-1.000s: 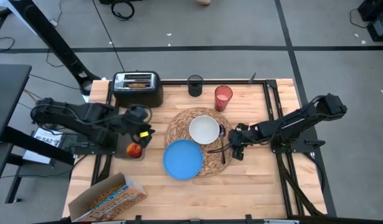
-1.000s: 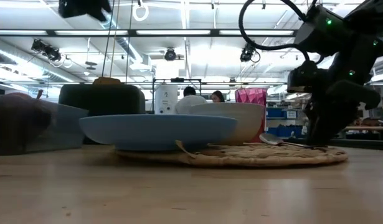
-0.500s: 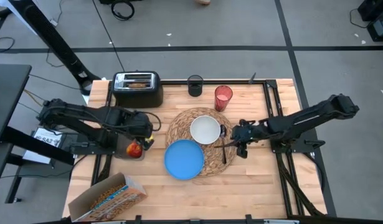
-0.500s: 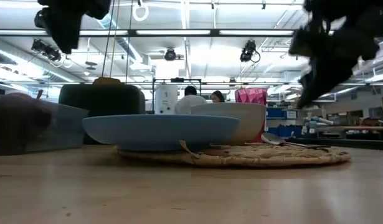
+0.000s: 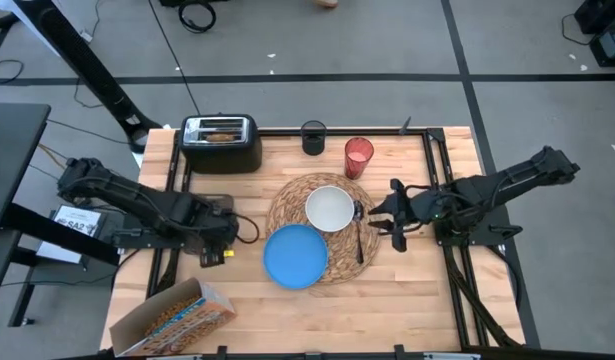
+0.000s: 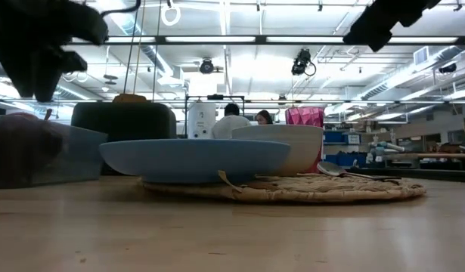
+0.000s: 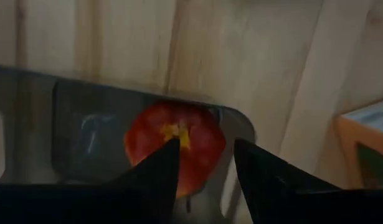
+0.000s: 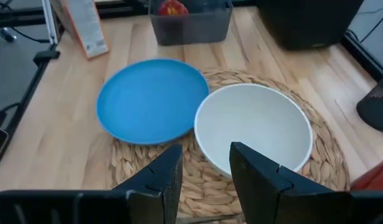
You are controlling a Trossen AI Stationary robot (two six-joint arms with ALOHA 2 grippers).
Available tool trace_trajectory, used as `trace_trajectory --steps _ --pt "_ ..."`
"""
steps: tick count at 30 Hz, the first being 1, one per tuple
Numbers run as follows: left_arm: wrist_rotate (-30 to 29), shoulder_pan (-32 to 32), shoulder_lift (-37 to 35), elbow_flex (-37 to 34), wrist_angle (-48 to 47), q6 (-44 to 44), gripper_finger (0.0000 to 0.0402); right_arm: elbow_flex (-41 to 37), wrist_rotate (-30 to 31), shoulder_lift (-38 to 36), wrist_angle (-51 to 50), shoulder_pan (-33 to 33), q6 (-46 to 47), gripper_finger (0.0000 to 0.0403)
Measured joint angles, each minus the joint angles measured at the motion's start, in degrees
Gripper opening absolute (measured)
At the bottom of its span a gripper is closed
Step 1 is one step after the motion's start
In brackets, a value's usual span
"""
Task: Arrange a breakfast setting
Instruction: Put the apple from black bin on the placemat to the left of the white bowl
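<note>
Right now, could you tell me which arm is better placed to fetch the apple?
Left. The left gripper hangs open directly above the red apple in its container; the right gripper is across the placemat.

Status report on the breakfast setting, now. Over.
Left gripper open above red apple in its grey bin. Right gripper open, empty, beside placemat. Plate, bowl, spoon placed. Nothing blocking.
</note>
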Motion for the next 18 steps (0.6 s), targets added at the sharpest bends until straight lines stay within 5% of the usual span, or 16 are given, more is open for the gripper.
trace_trajectory --steps 18 --pt "-2.7 0.9 0.0 -6.8 7.7 2.1 0.0142 0.1 1.4 5.0 1.4 1.5 7.6 0.0141"
